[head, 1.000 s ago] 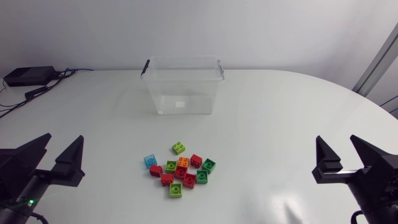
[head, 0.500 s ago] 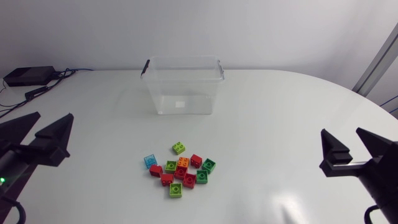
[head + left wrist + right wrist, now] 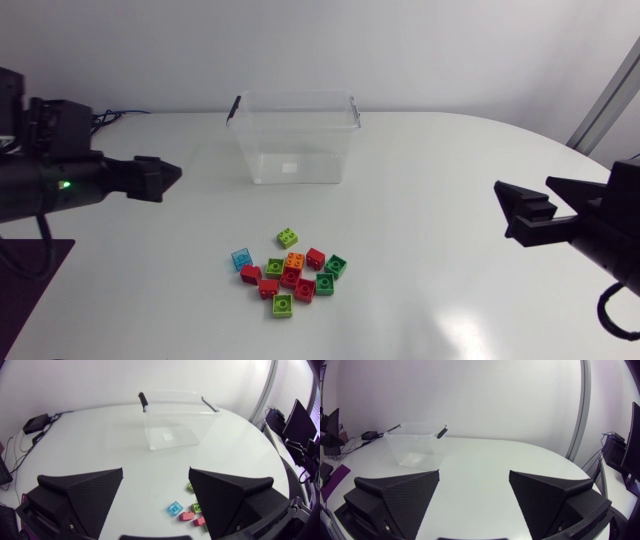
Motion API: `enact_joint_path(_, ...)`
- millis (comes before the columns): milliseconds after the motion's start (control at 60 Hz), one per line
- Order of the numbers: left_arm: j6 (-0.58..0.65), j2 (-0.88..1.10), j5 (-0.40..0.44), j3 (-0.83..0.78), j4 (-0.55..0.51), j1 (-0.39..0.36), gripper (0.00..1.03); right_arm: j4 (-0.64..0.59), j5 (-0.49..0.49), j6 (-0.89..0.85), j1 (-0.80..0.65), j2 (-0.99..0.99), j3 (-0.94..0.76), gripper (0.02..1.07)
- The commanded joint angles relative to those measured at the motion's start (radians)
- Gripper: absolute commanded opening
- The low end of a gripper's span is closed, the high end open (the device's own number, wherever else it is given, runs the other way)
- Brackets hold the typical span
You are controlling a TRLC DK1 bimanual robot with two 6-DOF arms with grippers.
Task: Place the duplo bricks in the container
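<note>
the white table (image 3: pixel 450 170) held everything. the left gripper (image 3: pixel 155 469) hung at the left, level with the container, its 2 fingers spread apart and empty. the clear container (image 3: pixel 293 140) stood mid-table, the duplo bricks (image 3: pixel 290 272) clustered on the table in front of it. the right gripper (image 3: pixel 474 472) hung at the right, fingers apart too

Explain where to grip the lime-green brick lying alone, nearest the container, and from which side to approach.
Grip the lime-green brick across two opposite side walls, coming straight down from above. It sits studs up, apart from the packed cluster, so its walls look free all round. It appears skewed, so the grip likely needs turning to match.
</note>
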Motion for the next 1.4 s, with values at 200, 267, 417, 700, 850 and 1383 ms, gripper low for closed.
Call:
enact_joint_path(200, 0.299, 0.372, 0.082, 0.162, -0.073, -0.003, 0.86, -0.046, -0.027, 0.030, 0.030, 0.184, 0.071, 1.03)
enact_joint_path(267, 0.351, 0.411, 0.087, 0.179, -0.093, -0.008, 0.86, -0.049, -0.041, 0.030, 0.029, 0.213, 0.077, 1.03)
enact_joint_path(417, 0.563, 0.473, 0.125, 0.172, -0.152, -0.051, 0.92, -0.077, -0.089, 0.033, 0.021, 0.301, 0.102, 1.03)
enact_joint_path(700, 0.776, 0.628, 0.217, 0.146, -0.127, -0.020, 0.92, -0.175, -0.168, 0.033, 0.019, 0.373, 0.155, 1.03)
enact_joint_path(850, 0.844, 0.678, 0.249, 0.117, -0.118, 0.004, 0.92, -0.222, -0.095, -0.097, 0.084, 0.371, 0.166, 1.03)
enact_joint_path(1383, 0.899, 0.704, 0.255, 0.016, -0.012, -0.013, 0.87, -0.276, -0.196, -0.299, 0.131, 0.397, 0.165, 1.03)
